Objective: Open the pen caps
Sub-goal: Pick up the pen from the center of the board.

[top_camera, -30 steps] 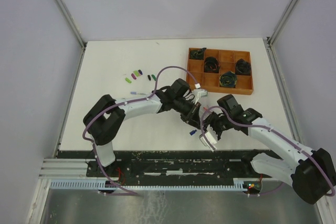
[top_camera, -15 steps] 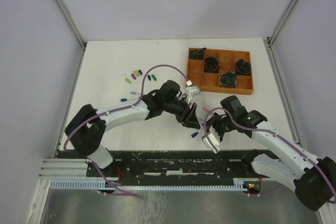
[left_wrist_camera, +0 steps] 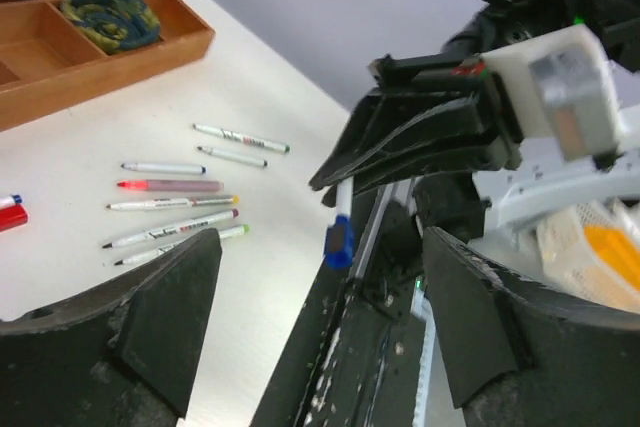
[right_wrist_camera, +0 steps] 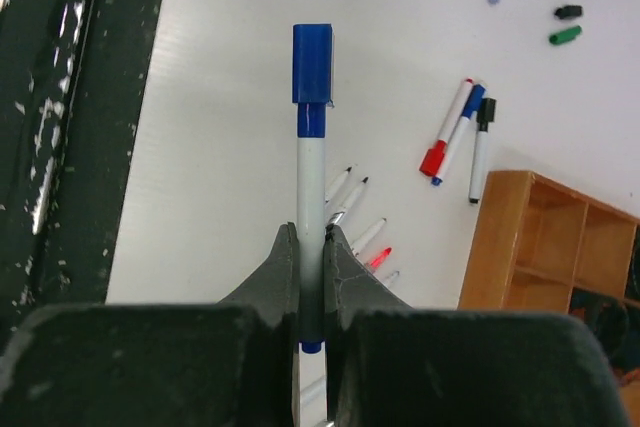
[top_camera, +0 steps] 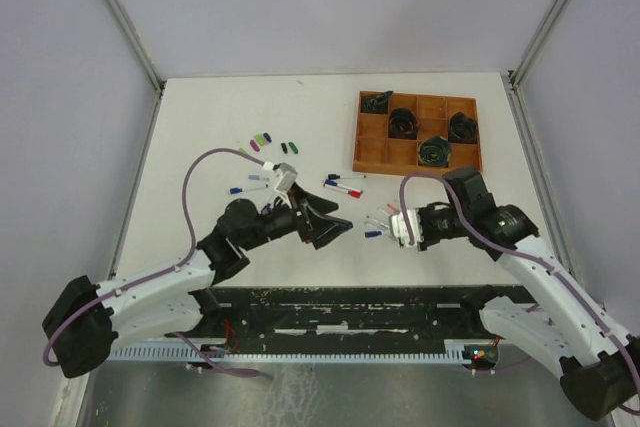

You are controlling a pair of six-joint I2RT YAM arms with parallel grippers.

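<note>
My right gripper is shut on the white barrel of a blue pen. The pen's blue cap sits on the free end, pointing toward the left arm. In the top view this gripper hovers over the table's near middle, with the blue cap sticking out to the left. My left gripper stands open a short way to the left of that cap, with nothing between its fingers. In the left wrist view the blue cap hangs ahead of the left gripper's open jaws. Several loose pen caps lie at the far left.
Several uncapped pens lie fanned on the table under the right gripper. Capped red, blue and black pens lie beyond them, and more pens lie to the left. The brown compartment tray with dark objects stands far right. A black rail runs along the near edge.
The left gripper opened, let go of the pen and drew back to the left and up. The right gripper closed on the barrel and turned the pen toward the left arm.
</note>
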